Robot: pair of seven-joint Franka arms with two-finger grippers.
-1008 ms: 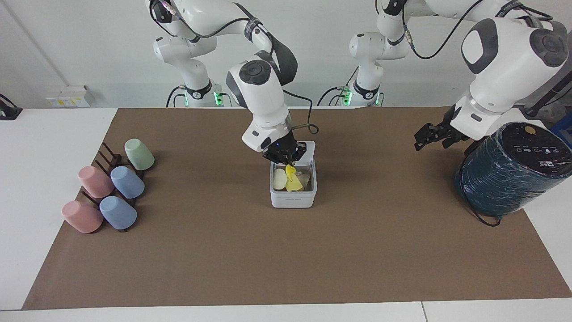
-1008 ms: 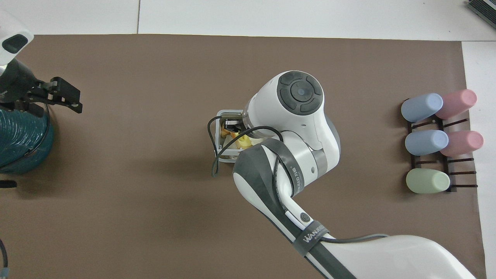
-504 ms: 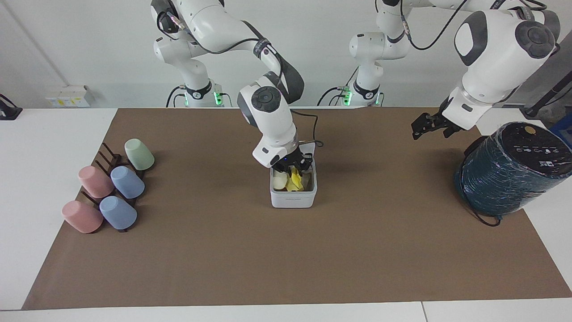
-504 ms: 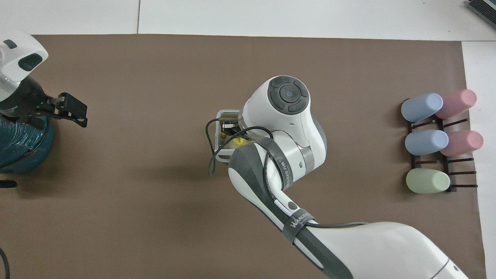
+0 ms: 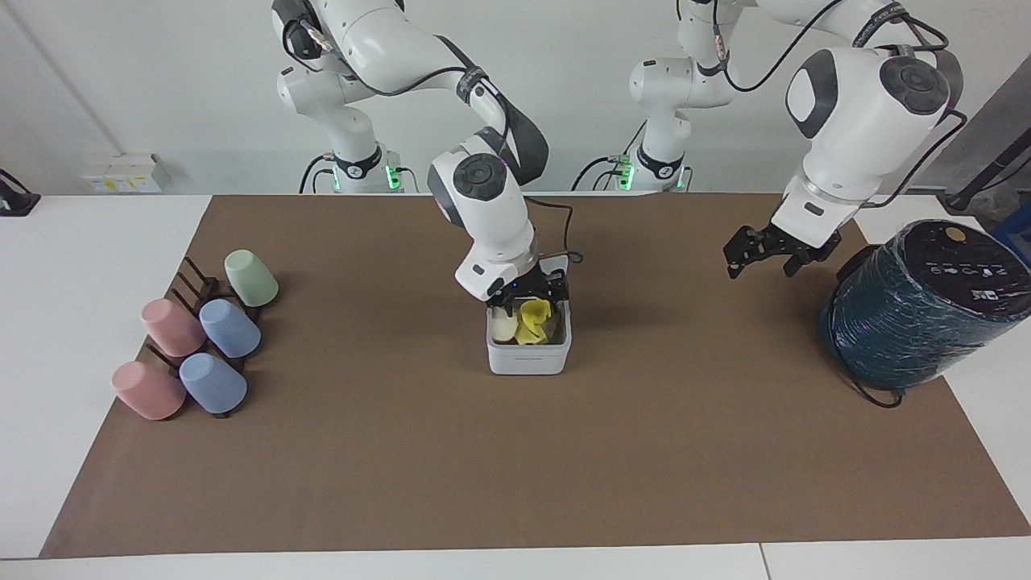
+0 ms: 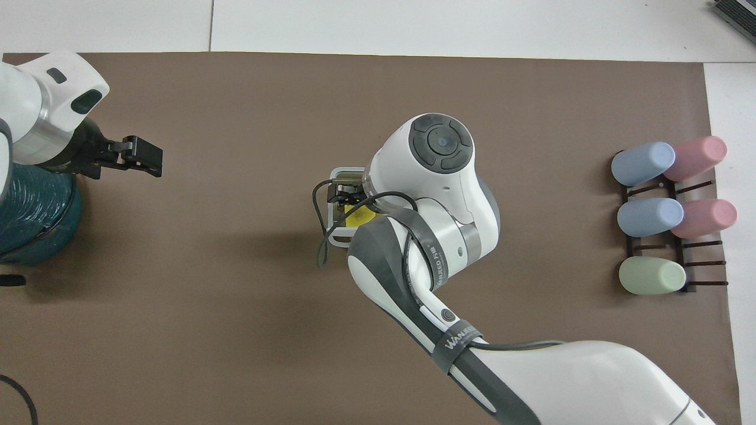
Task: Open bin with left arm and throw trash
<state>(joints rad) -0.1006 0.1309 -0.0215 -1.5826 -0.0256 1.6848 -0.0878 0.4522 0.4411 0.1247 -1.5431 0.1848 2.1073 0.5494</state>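
Observation:
The white bin (image 5: 528,359) stands open in the middle of the brown mat, its lid (image 5: 556,265) up on the side nearer the robots. Inside lie an off-white lump (image 5: 504,325), a bright yellow scrap (image 5: 532,318) and a brownish-orange piece (image 5: 552,327). My right gripper (image 5: 527,296) hangs just over the bin's opening, open, with the yellow scrap lying loose below it. In the overhead view the right arm covers most of the bin (image 6: 331,230); the scrap (image 6: 357,217) and gripper (image 6: 345,198) peek out. My left gripper (image 5: 759,256) is open and empty in the air over the mat (image 6: 142,158).
A big dark teal wrapped cylinder (image 5: 918,314) stands at the left arm's end of the mat, also in the overhead view (image 6: 29,218). A dark rack with several pastel cups (image 5: 201,338) lies at the right arm's end (image 6: 661,212).
The right gripper came down over the bin and opened; the yellow scrap now lies in the bin. The left gripper moved away from the teal cylinder toward the table's middle.

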